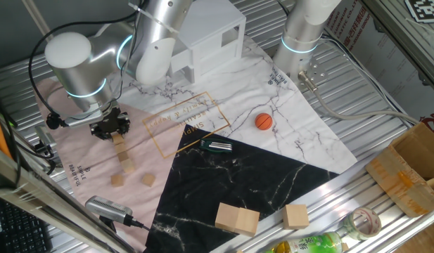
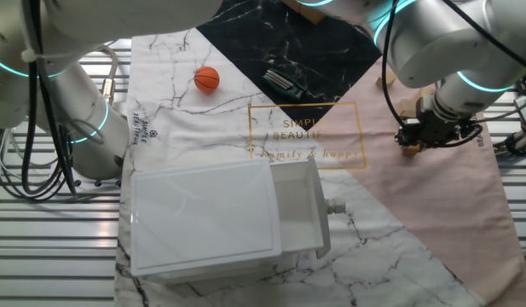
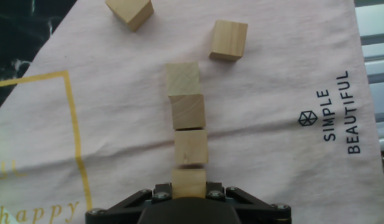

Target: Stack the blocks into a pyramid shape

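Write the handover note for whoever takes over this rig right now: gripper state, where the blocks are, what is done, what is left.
Gripper: shut on the nearest block, low over the pink cloth.
Blocks: with three more, it forms a line of four; whether they touch is unclear. Two loose cubes lie beyond.
Done: a row on the cloth, no upper layer visible.
Left: probably release this block, then build the upper tiers from the remaining cubes.

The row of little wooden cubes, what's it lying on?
The row of light-tan wooden cubes lies on the pink cloth. The black two-finger gripper is at its nearest cube. Whatever is beneath the cloth there is covered.
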`<state>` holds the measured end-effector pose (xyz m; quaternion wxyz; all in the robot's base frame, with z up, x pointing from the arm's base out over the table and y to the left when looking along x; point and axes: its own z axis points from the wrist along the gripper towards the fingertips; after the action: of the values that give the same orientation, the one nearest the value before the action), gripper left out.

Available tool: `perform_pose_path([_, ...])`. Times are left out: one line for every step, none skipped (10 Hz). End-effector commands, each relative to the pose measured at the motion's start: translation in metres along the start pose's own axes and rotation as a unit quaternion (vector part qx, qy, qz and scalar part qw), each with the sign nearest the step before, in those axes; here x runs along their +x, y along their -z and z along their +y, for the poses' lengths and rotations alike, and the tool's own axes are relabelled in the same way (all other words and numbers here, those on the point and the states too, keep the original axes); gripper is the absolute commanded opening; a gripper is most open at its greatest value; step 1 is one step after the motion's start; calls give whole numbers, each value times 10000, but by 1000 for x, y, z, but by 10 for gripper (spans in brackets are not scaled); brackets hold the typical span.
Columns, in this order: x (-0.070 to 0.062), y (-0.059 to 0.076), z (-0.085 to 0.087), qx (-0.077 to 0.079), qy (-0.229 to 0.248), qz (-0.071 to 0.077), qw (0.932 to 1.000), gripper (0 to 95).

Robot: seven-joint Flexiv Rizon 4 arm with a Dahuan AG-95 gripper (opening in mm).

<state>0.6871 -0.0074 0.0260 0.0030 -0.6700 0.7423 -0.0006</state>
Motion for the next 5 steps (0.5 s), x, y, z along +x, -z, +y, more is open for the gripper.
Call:
perform_pose_path([0,0,0,14,35,-8,10000,0])
perform_pose_path([0,0,0,15,58,-17,10000,0])
perform_pose_path([-1,0,-1,13,109,-29,9999,0])
perform_pose_path([-1,1,-1,15,120,-32,9999,0])
perform_pose_path([-2,1,-1,14,122,-30,9999,0])
